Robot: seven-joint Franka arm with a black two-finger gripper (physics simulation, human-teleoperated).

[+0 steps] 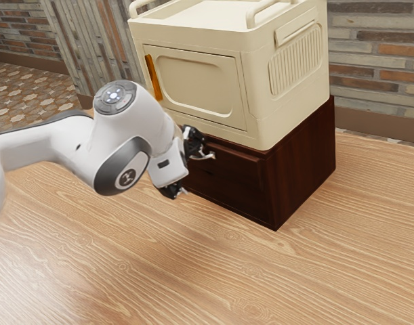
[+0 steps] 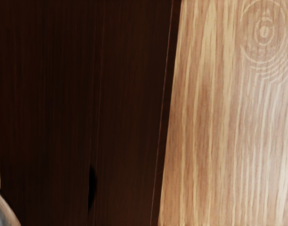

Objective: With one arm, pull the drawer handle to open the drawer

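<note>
Had the gripper released, with the fingers spread wide apart toward the cabinet front and closed on nothing. Found the metal handle right by the upper finger; could not make out contact or a gap between the two. Saw the same handle at the edge of the wrist view, with a curved, shiny bar. Noted a small dark slot just below the handle, at the seam between the upper drawer and the lower drawer.

Faced dark reddish-brown wood on both, directly ahead of the gripper. Could not tell in so dark a front whether the upper drawer was shut or slightly ajar. Saw the rest of the cabinet reaching back beyond the gripper, on the pale, wavy-grained tabletop stretching below the gripper.

Looked up from the gripper to a cream box on top of the cabinet, with a closed door, an orange strip down one edge, ribs on the side and rails on top. Made out, farthest beyond the gripper, a brick wall and a patterned tile floor.
</note>
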